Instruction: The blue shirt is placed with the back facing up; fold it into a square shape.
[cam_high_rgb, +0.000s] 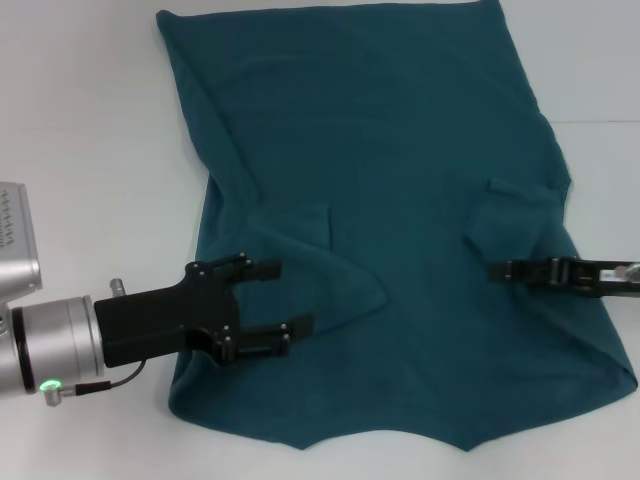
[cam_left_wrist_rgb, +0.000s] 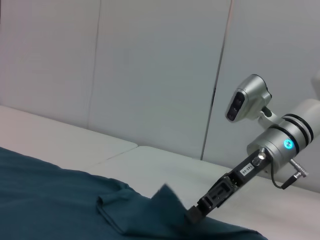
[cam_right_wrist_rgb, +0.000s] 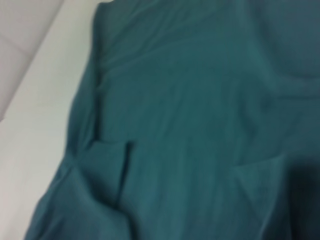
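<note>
White tabletop (cam_high_rgb: 90, 110), pale panelled wall (cam_left_wrist_rgb: 150, 70) behind, dark vertical seams, even light

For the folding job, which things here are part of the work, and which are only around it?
Part of the work:
- blue shirt, spread on the table, both sleeves folded inward
- left end effector, open, over the left sleeve
- right end effector, at the right sleeve

Only around:
- white table
- panelled wall

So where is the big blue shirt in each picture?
Head view: the blue shirt fills the middle, under both grippers.
Left wrist view: it lies along the bottom, with the right gripper at its edge.
Right wrist view: it fills most of the picture.
Shared landmark: the folded-in sleeve flap.
</note>
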